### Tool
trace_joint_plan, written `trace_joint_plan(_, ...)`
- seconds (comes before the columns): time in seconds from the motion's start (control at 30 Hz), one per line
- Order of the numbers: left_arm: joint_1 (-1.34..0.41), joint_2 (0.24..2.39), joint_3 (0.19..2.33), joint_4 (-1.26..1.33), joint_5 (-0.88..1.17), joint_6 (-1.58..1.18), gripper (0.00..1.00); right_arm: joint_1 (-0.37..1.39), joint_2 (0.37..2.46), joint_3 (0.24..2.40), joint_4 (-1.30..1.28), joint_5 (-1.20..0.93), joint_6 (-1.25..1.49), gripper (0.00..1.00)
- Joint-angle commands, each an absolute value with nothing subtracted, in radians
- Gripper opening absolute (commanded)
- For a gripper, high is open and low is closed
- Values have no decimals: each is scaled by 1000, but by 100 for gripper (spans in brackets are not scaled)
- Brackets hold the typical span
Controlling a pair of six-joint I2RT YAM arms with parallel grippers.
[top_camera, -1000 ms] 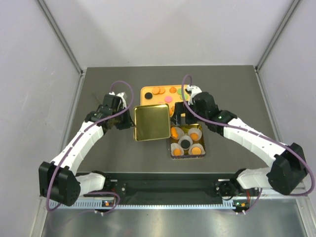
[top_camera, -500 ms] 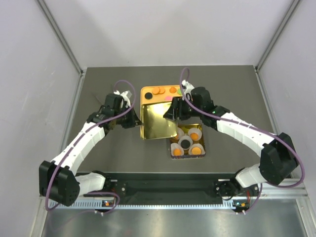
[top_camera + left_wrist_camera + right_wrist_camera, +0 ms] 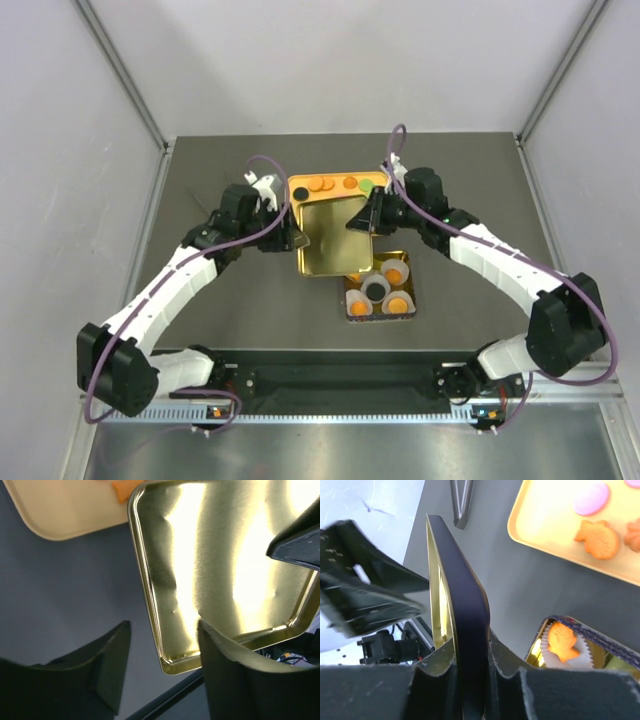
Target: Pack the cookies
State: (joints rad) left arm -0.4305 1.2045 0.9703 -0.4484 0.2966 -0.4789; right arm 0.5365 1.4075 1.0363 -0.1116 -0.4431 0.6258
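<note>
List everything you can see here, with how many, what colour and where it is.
table: one, dark grey, under everything
tray: one, tan, at the back
tin: one, gold, near right
paper cups: at least four, white, inside the tin
cookies: at least five showing on the tray, orange, black, green, pink; more in the paper cups
lid: one, gold, centre, overlapping tray and tin
left gripper: one, black, open at the lid's left edge
right gripper: one, black, shut on the lid's right edge

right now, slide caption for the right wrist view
Right jaws shut on the tin lid, edge-on, near a cupped cookie in the tin
</note>
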Motion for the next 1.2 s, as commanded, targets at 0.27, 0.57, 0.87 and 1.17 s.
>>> trace_joint_plan(0.27, -821, 1215, 1232, -459, -131, -143, 74, 390, 1351, 1166, -228, -564, 672, 0)
trace_joint_plan(0.57, -1202, 1325, 1258, -446, -538, 147, 78, 315, 1376, 1229, -304, -614, 690, 0)
trace_joint_plan(0.87, -1252, 1405, 1171, -266, -738, 354, 80, 293, 1362, 1249, -337, -612, 726, 0)
trace_joint_plan(1.17, -1253, 1483, 1140, -105, -770, 455, 77, 284, 1376, 1264, -339, -646, 801, 0)
